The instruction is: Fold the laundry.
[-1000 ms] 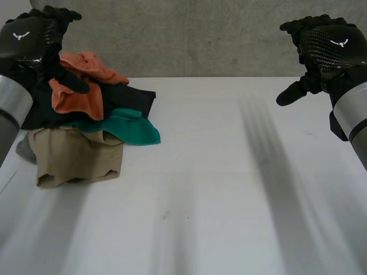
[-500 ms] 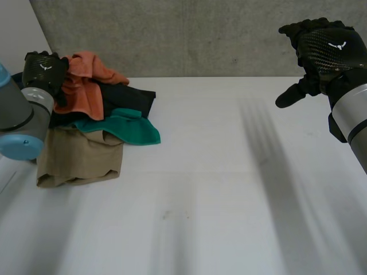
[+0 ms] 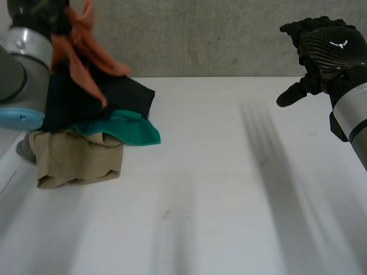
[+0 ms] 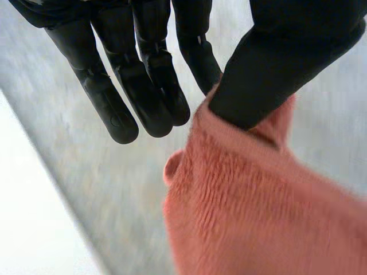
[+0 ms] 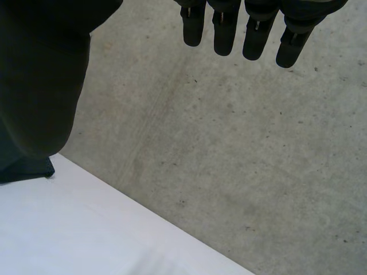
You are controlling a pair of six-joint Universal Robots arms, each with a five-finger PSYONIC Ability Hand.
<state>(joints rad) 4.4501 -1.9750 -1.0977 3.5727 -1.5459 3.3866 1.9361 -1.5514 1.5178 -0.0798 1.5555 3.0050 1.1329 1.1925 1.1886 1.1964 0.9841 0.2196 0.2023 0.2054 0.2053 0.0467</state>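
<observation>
A pile of laundry lies at the table's far left: a black garment (image 3: 123,97), a teal cloth (image 3: 129,129) and a tan garment (image 3: 74,160) in front. My left hand (image 3: 43,10) is raised above the pile, shut on an orange cloth (image 3: 80,46) that hangs from it, its lower end still touching the pile. In the left wrist view the thumb (image 4: 281,63) pinches the orange cloth (image 4: 252,206) against the fingers. My right hand (image 3: 327,48) hovers open over the far right of the table, fingers (image 5: 223,28) straight, holding nothing.
A white table (image 3: 229,189) stretches bare from the pile to the right side. A grey concrete floor shows beyond its far edge. A grey scrap (image 3: 24,150) pokes out left of the tan garment. A black garment corner (image 5: 26,169) shows beside my right thumb.
My left hand came down onto the pile, closed on the orange cloth and lifted it upward. The right hand has stayed in place.
</observation>
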